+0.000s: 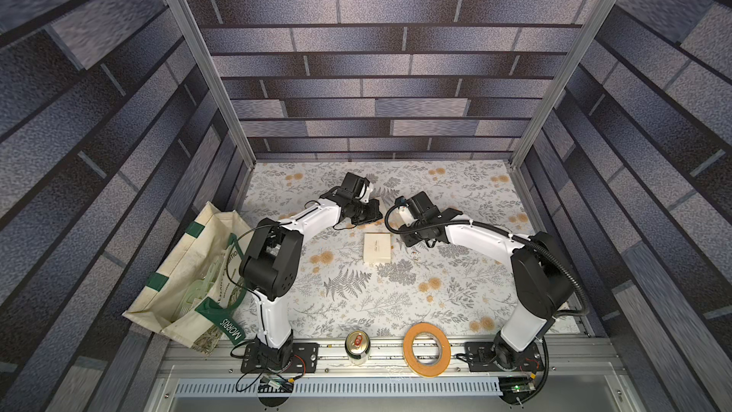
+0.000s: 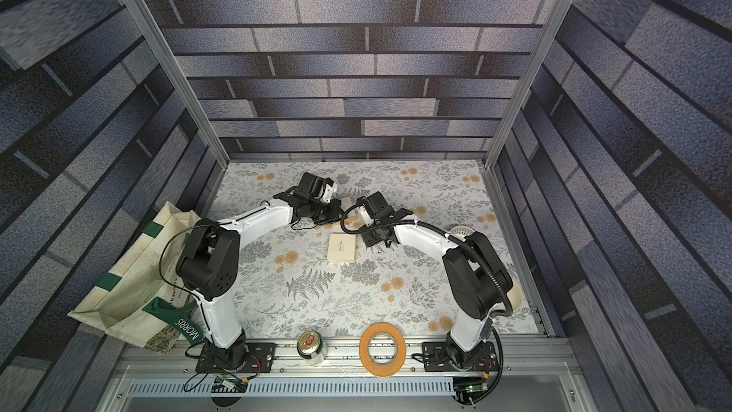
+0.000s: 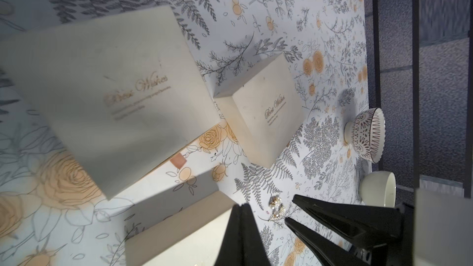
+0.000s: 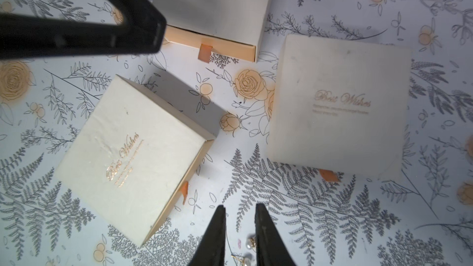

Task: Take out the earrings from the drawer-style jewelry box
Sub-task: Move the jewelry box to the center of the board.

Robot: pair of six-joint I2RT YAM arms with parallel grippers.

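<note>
Now earrings lying on bare desk, outside boxes, just right of cream box at desk middle. Right gripper hanging close over them, jaws standing slightly spread, pinching nothing; earrings showing through gap between jaws in right wrist view. Left gripper hanging to far-left of it, jaws pressed together, empty. Drawer box sitting near left jaws with drawer slid slightly out, orange tab showing. Can and tape roll resting on near rail; tote bag lying at left edge.
</note>
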